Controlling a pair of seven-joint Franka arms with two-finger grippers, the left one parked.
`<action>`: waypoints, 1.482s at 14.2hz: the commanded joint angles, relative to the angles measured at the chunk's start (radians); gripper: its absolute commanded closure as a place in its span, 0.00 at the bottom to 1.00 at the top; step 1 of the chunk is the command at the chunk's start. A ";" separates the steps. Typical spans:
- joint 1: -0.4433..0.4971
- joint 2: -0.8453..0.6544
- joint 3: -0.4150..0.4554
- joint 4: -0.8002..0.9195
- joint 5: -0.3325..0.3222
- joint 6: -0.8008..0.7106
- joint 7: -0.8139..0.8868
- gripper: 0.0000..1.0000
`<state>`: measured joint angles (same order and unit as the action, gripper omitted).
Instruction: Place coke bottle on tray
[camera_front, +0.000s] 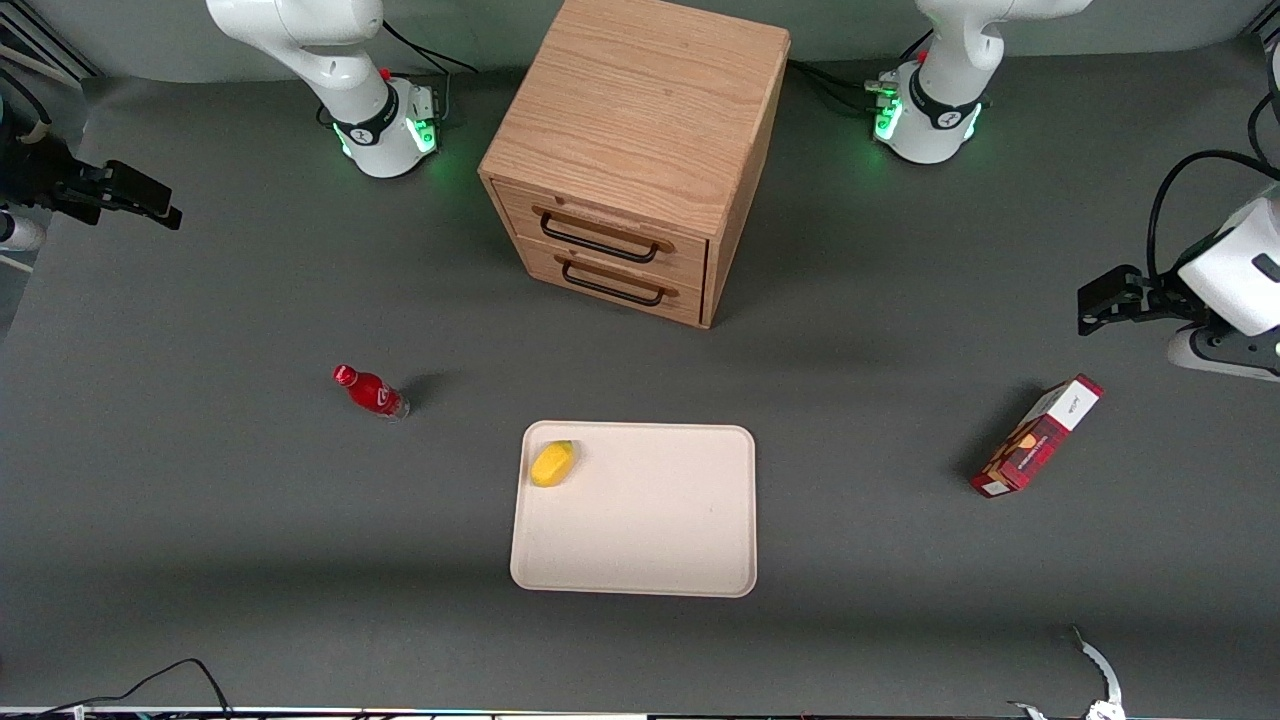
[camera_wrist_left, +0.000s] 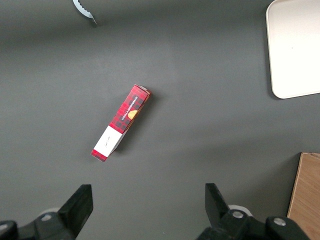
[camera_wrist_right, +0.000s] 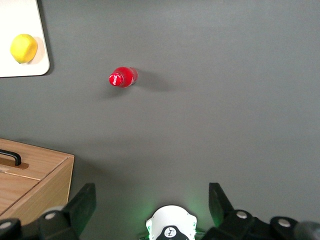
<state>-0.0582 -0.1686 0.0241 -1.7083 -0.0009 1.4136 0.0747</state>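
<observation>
Red coke bottle (camera_front: 369, 391) stands on the surface, well apart from the tray (camera_front: 640, 560). Claw (camera_wrist_right: 150, 202) hangs high, wide open and empty, so looks like step one: drop down and grab it.

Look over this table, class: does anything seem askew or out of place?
Nothing is spilled or broken. The bottle stands upright off the tray, which holds a lemon. The carton lies at a slant. The claw hangs open, high above the table.
</observation>
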 joint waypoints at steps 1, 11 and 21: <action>0.008 0.011 -0.006 0.035 0.015 -0.033 -0.016 0.00; 0.012 0.011 0.031 -0.054 0.078 0.052 0.026 0.00; 0.018 0.199 0.109 -0.456 0.053 0.750 0.190 0.00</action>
<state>-0.0474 0.0028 0.1325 -2.1181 0.0573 2.0732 0.2135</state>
